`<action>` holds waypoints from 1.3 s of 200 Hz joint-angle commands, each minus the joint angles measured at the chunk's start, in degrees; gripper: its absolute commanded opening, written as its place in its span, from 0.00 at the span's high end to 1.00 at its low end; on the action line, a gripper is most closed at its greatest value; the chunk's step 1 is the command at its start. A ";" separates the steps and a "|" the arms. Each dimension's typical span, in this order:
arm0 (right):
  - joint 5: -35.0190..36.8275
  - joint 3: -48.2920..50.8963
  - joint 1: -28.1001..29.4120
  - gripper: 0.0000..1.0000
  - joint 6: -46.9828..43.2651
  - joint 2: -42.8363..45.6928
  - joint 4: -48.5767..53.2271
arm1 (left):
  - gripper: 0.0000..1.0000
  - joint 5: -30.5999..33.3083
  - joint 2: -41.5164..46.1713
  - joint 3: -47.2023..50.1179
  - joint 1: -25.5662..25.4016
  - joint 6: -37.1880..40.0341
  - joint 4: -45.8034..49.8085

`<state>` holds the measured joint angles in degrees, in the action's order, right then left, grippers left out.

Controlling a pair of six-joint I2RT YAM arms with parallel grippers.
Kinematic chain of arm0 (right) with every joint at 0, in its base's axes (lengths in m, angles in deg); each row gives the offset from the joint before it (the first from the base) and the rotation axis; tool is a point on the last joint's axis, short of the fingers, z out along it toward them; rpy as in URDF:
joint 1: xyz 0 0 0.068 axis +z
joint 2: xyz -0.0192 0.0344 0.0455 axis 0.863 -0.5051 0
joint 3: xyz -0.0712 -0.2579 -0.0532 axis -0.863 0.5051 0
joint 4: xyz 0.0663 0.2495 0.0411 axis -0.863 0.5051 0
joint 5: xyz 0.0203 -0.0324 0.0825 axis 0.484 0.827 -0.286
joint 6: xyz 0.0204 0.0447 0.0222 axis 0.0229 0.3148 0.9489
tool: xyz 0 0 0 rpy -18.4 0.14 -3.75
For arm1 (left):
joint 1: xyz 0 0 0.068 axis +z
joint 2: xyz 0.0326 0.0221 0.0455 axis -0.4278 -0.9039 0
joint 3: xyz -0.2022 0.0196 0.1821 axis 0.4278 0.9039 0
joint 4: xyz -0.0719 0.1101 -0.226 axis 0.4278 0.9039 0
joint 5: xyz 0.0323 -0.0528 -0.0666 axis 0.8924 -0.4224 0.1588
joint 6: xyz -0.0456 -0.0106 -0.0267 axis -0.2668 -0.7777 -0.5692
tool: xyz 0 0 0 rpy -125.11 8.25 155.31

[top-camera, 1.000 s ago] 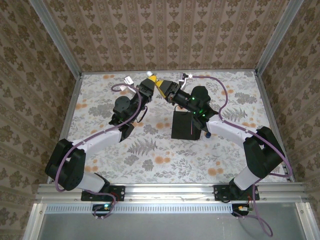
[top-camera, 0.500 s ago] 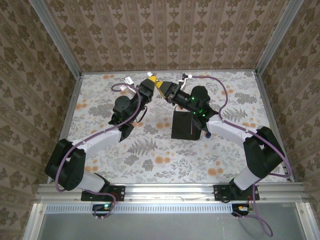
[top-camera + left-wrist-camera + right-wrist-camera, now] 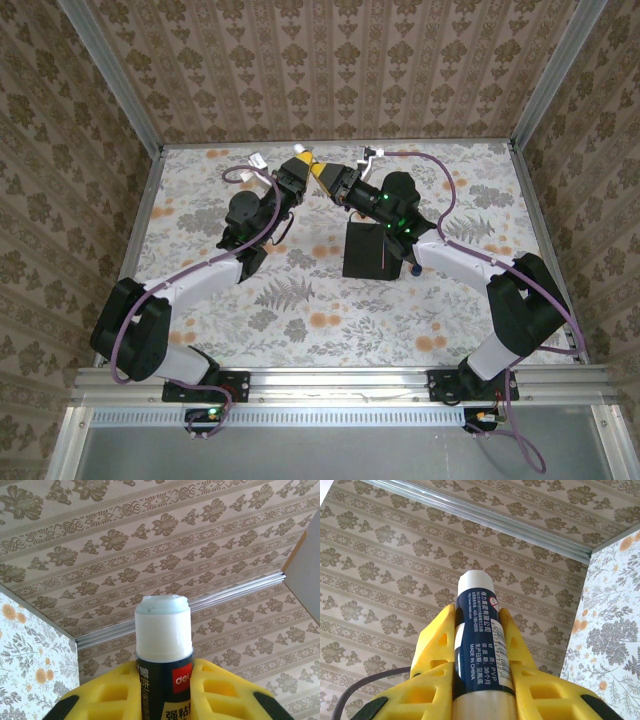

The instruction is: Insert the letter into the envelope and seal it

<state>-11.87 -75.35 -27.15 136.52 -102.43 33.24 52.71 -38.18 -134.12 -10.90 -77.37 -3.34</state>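
**Clerk:** State of the left gripper?

**Inspector:** The left gripper [image 3: 164,677] is closed to a narrow gap on the glue stick [image 3: 163,625]. Its yellow fingers [image 3: 220,685] press the dark label from both sides. The stick's white end stands clear above them, pointing toward the patterned wall [image 3: 330,70].

**Clerk:** And the right?

**Inspector:** The right gripper [image 3: 476,630] grips the glue stick as well, jaws drawn in against the barrel with no gap visible on either side. Its wrist view shows a dark blue label with white print, and the white end reaches past the fingertips.

**Clerk:** Where do the two meet?

**Inspector:** At the far middle of the table [image 3: 300,330], seen from the top view. The left arm reaches in from the left and the right arm from the right, tips together. The glue stick is held off the surface between them.

**Clerk:** Location of the envelope?

**Inspector:** The envelope [image 3: 370,250] lies flat on the table, black and unmarked, just on the near side of the right gripper and close against the right arm's wrist. Neither gripper touches it. I cannot tell from above whether its flap is open or closed.

**Clerk:** Anything further?

**Inspector:** A small dark object sits at the envelope's near right corner, touching it or just beside it. It is too small to identify.
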 commanded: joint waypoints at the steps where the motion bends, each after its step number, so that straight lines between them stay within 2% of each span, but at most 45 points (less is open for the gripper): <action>1: 1.31 -2.54 -0.21 0.76 -2.09 2.48 0.04 | 0.71 -1.86 0.56 1.04 0.83 1.41 2.09; 13: 1.50 -2.63 -0.25 0.76 -2.99 3.12 1.69 | 0.64 -2.03 1.21 0.99 1.22 2.00 3.14; 46: 2.62 -2.13 -0.60 0.76 -5.40 5.07 6.25 | 0.36 -3.55 3.10 0.27 2.54 4.19 6.11; 66: 3.65 -1.93 -0.86 0.76 -7.09 6.53 9.89 | 0.22 -4.27 4.12 -0.02 3.39 5.19 7.21; 76: 4.04 -1.92 -1.03 0.76 -8.45 7.51 12.37 | 0.20 -4.82 4.74 -0.04 4.06 5.67 7.68; 112: 7.01 -3.09 -2.54 0.75 -14.40 12.78 27.78 | 0.20 -7.12 9.00 -0.46 7.14 10.05 14.79; 129: 6.53 -3.84 -4.31 0.75 -16.94 14.50 34.61 | 0.21 -8.40 11.76 -1.38 8.64 14.31 21.89; 157: 6.52 -4.32 -7.54 0.75 -21.27 17.55 44.66 | 0.21 -8.00 15.72 -5.64 9.44 27.24 40.26; 184: 6.61 -5.65 -10.08 0.75 -25.53 19.03 54.37 | 0.21 -6.30 15.14 -12.46 9.43 40.27 59.11; 218: 5.67 -7.98 -11.96 0.75 -30.63 18.88 63.60 | 0.25 -7.91 11.29 -16.20 9.16 49.14 68.83; 228: 5.63 -9.20 -12.32 0.75 -32.36 18.20 66.92 | 0.29 -9.46 9.65 -16.80 8.79 51.26 69.73; 260: 6.33 -11.94 -12.96 0.76 -37.48 16.24 74.95 | 0.50 -13.14 2.89 -19.84 5.86 57.97 72.16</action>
<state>-6.72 -84.11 -39.58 105.38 -85.01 99.24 43.57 -30.71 -150.23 -2.68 -28.67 61.95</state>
